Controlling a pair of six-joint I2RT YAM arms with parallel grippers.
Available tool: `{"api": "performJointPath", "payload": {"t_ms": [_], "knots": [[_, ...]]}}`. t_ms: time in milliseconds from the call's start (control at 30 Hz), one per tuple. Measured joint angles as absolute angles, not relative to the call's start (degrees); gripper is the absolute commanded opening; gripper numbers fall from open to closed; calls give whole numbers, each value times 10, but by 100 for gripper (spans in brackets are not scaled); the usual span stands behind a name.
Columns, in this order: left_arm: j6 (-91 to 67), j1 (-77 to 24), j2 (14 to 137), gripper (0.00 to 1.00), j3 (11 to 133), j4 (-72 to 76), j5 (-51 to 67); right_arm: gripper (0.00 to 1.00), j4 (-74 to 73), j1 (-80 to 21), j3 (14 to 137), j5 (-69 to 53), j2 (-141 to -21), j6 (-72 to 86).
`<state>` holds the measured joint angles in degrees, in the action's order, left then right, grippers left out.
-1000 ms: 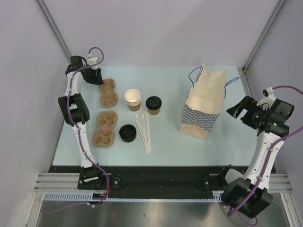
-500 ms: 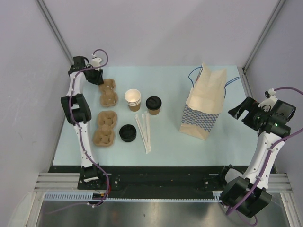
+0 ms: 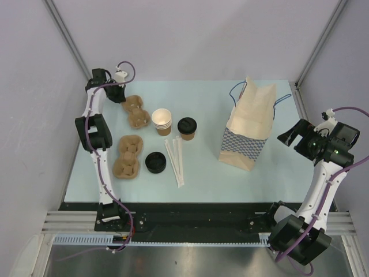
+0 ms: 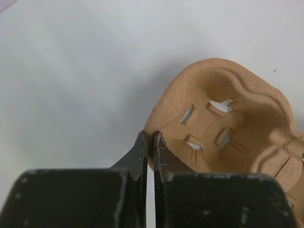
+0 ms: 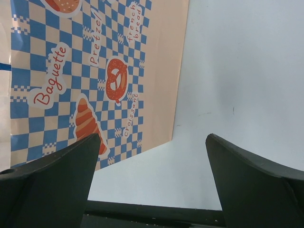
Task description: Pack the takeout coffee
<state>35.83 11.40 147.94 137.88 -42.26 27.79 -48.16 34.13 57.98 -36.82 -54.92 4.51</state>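
Note:
The takeout coffee [image 3: 186, 128], a tan cup under a black lid, stands upright mid-table, apart from both grippers. At the far left, my left gripper [image 3: 123, 95] [image 4: 147, 137] is shut on the rim of a brown pulp cup carrier [image 3: 138, 112] [image 4: 223, 133], its fingertips pinching the carrier's edge. My right gripper [image 3: 294, 135] [image 5: 153, 140] hangs open and empty to the right of the paper bag [image 3: 249, 124] [image 5: 95, 71], which stands upright with blue checks and bakery prints.
A stack of lidless paper cups [image 3: 162, 121] stands left of the coffee. A second pulp carrier [image 3: 128, 156], loose black lids [image 3: 155, 162] and white wrapped straws [image 3: 176, 160] lie nearer the front. Grey walls enclose the table on three sides.
My left gripper has closed onto the carrier's rim, and that carrier has shifted and turned a little to the right. The right arm has barely moved.

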Motion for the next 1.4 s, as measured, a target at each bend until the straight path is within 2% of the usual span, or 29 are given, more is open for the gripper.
{"api": "performJointPath", "payload": {"t_ms": [367,467,600,700,967,1067,1133,1167,1267,1400], "knots": [[308,149,1393,0,1251,-410,240,100,-482,337,580,-369,-549,44],[294,156,1376,7,1232,-410,212,100,-482,336,580,-369,-548,44],[279,157,1375,27,1231,-412,181,100,-481,336,580,-374,-548,44],[274,157,1375,31,1231,-420,170,99,-481,336,580,-377,-548,44],[270,160,1385,32,1246,-452,170,100,-477,336,580,-382,-546,44],[270,161,1386,30,1246,-458,172,100,-472,336,580,-385,-543,43],[270,161,1388,23,1247,-458,173,100,-465,336,580,-389,-543,43],[270,161,1388,15,1249,-460,174,100,-462,336,580,-390,-543,42],[269,161,1394,0,1257,-461,185,100,-447,336,580,-396,-543,41],[264,162,1394,0,1260,-460,200,100,-427,340,594,-404,-557,33]]}}
